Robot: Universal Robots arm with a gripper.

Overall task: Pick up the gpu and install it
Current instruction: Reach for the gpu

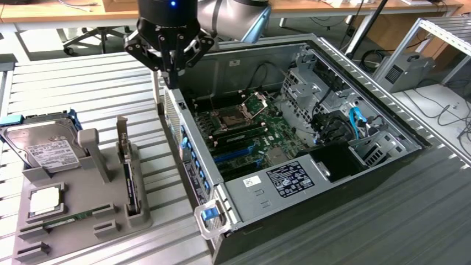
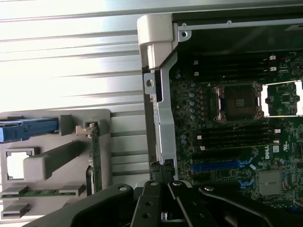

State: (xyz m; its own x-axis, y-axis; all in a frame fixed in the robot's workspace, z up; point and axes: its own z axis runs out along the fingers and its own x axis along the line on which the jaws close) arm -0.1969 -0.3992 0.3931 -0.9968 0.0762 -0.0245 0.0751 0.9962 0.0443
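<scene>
- A narrow green memory stick (image 1: 66,222) lies flat in a slot at the near end of a grey holder tray (image 1: 92,190), on the exterior view's left. A square silver processor chip (image 1: 46,200) sits in its pocket just behind it.
- The gpu (image 1: 132,179) stands on edge in a long slot along the side of the tray nearest the computer. Its silver bracket end points away from the camera. The wrist view shows the card (image 2: 96,158) edge-on as a thin green strip, with nothing touching it.
- Further back in the tray, a silver hard drive (image 1: 48,152) with a white label leans beside a blue plastic carrier (image 1: 11,120).
- A computer case (image 1: 331,210) lies on its side, open face up, just beside the tray on a slatted metal table (image 1: 74,83). A blue latch handle (image 1: 212,212) sits at the case's near corner.
- Inside the case, the motherboard (image 1: 257,138) is exposed, with the processor socket (image 1: 228,118) uncovered and its metal frame raised.
- The gripper (image 1: 171,77) hangs over the far end of the case wall that faces the tray, pointing straight down. Its jaws are together and clamp nothing, and it is well apart from the gpu.
- An office chair (image 1: 96,36) and a wooden desk (image 1: 59,11) stand in the background.
</scene>
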